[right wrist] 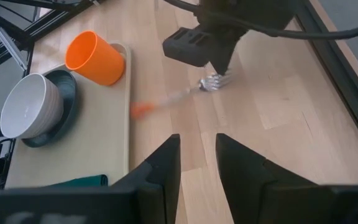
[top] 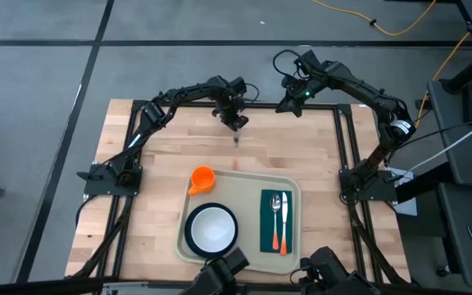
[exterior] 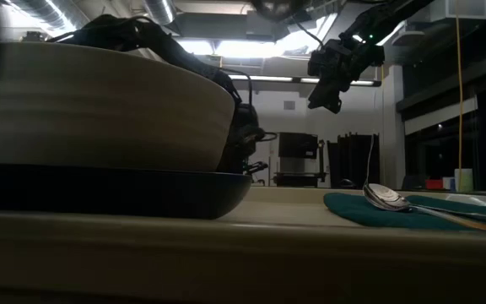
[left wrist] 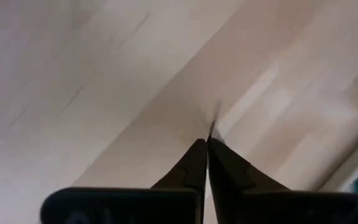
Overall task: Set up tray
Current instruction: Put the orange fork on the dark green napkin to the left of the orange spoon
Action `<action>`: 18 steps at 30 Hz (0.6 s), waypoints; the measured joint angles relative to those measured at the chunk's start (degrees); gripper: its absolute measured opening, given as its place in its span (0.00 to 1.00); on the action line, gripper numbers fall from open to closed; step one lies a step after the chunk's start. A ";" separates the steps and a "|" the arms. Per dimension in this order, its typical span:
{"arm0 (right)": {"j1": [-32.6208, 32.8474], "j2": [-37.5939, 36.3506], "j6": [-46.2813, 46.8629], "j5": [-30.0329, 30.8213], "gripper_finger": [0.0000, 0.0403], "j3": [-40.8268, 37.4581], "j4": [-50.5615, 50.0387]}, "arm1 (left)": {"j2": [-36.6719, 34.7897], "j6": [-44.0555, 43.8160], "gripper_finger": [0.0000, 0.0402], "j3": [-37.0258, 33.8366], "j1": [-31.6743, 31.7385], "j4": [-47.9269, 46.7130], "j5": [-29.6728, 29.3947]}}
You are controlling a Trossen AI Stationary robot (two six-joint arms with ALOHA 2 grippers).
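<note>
The beige tray point(top: 248, 187) lies at the table's near middle and also shows in the right wrist view point(right wrist: 104, 149). On it are an orange cup point(top: 201, 179) at the far left corner, a white bowl point(top: 212, 229) on a dark plate, and a green napkin point(top: 269, 233) bearing a spoon point(top: 274, 205) and an orange-handled utensil point(top: 283, 233). My left gripper point(top: 236, 124) is over the table's far middle, shut on an orange-handled fork point(right wrist: 179, 94). My right gripper point(top: 288, 104) hangs open and empty above the far edge, to the right of the left gripper. My left gripper point(right wrist: 217, 73) holds the fork by its metal head end point(right wrist: 212, 83), pinched between the two shut fingers, which come from above, pointing down. The orange handle point(right wrist: 142, 109) slants away below the fingers toward the tray. Whether the handle touches the table I cannot tell.
Bare wooden table lies between the grippers and the tray's far rim. Dark frame rails point(top: 342, 139) run along the table's sides. The bowl point(exterior: 99, 110) and plate fill the low view's left; the spoon point(exterior: 386, 197) lies on the napkin at its right.
</note>
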 joint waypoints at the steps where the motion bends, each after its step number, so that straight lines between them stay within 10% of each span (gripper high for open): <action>1: 0.00 0.00 0.00 0.00 0.27 0.00 0.01 | 0.00 -1.01 0.01 0.00 0.00 1.33 0.99; 18: 0.00 0.00 2.25 0.01 0.27 -4.17 3.29 | -0.35 -3.74 0.00 0.05 0.20 6.54 5.38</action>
